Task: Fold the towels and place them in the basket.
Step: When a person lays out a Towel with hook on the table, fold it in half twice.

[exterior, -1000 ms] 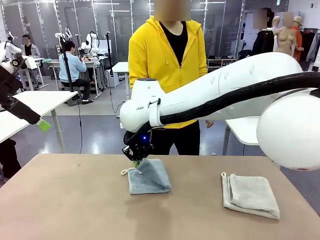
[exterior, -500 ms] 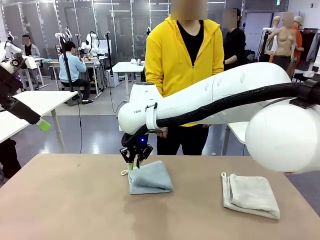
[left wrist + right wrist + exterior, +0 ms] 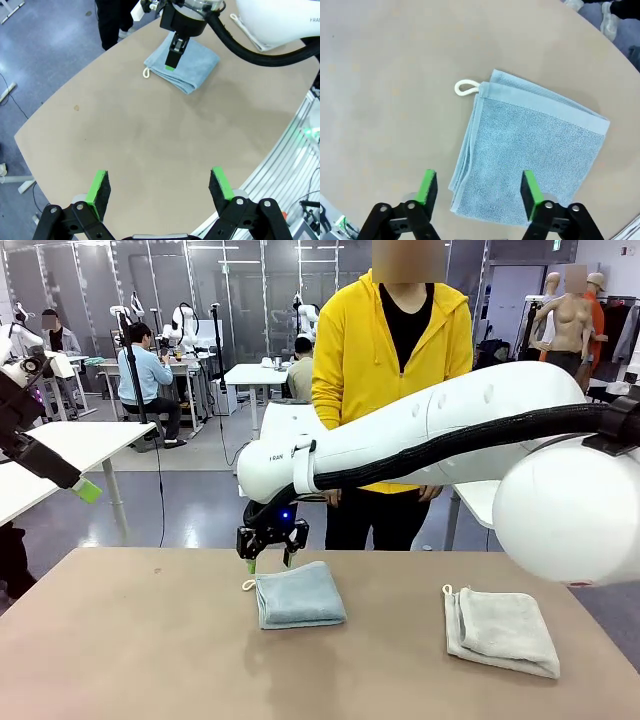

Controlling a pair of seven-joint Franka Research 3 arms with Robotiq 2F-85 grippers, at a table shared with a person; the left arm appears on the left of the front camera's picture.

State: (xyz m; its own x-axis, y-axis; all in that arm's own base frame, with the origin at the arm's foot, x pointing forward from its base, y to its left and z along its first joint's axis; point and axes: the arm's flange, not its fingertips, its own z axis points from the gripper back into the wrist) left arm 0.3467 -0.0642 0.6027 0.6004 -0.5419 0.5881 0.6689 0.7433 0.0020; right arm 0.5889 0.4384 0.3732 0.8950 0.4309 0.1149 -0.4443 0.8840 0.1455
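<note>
The right arm reaches across the tan bench (image 3: 150,640) from the right, and its right gripper (image 3: 270,558) hangs above the far-left corner of the pale blue-grey terry towel (image 3: 300,595). Its jaws stand apart with nothing between them. From the wrist camera on that arm, the folded blue-grey towel (image 3: 530,150) lies directly below and ahead of the green pads (image 3: 427,186), flat on the bench, its layered edges stacked along one side. A small cream cord loop (image 3: 465,88) sticks out from the towel's corner, a little beyond the gripper and off to the side of one finger.

Well off to the right of that gripper, near the bench's other end, lies the second folded towel, a cream-grey terry one (image 3: 500,632), also flat, with a loop at its far-left corner. It is well apart from the blue-grey towel.

The left gripper (image 3: 85,490) is held high and far off to the left, clear of the bench, and its own wrist camera shows its fingers spread wide and empty (image 3: 160,185), looking down on bare benchtop with the blue-grey towel far ahead of it.

A person in a yellow hooded jacket (image 3: 395,360) stands at the far side of the bench, behind the right arm.
</note>
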